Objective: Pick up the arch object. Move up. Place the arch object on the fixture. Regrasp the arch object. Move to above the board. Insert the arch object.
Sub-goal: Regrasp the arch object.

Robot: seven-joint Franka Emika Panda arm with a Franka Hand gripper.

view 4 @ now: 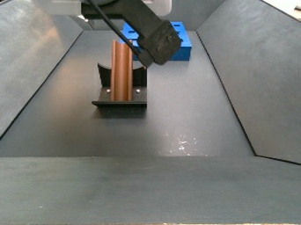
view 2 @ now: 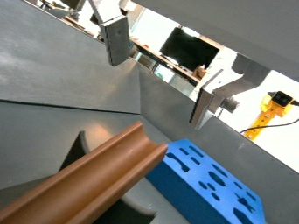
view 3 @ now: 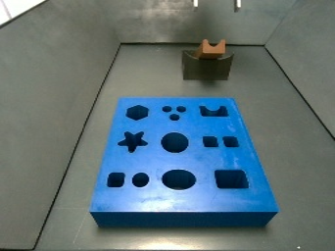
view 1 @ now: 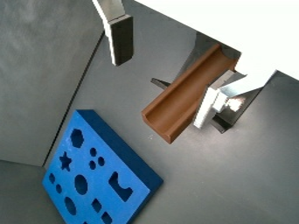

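Observation:
The orange-brown arch object [view 4: 121,66] leans at a slant on the dark fixture [view 4: 120,98], with its channel showing in a wrist view [view 1: 184,98]. It also shows in the other views [view 2: 100,179] [view 3: 213,46]. My gripper [view 1: 167,70] is open and empty; its fingers [view 1: 118,37] are spread wide, above and apart from the arch object. In a side view the gripper [view 4: 135,31] hangs just over the arch object's top end. The blue board [view 3: 177,157] with dark cutouts lies flat on the floor, apart from the fixture [view 3: 207,67].
Grey sloped walls enclose the floor on all sides [view 3: 78,108]. The board also shows in both wrist views [view 1: 100,171] [view 2: 211,185] and behind the fixture in a side view [view 4: 171,39].

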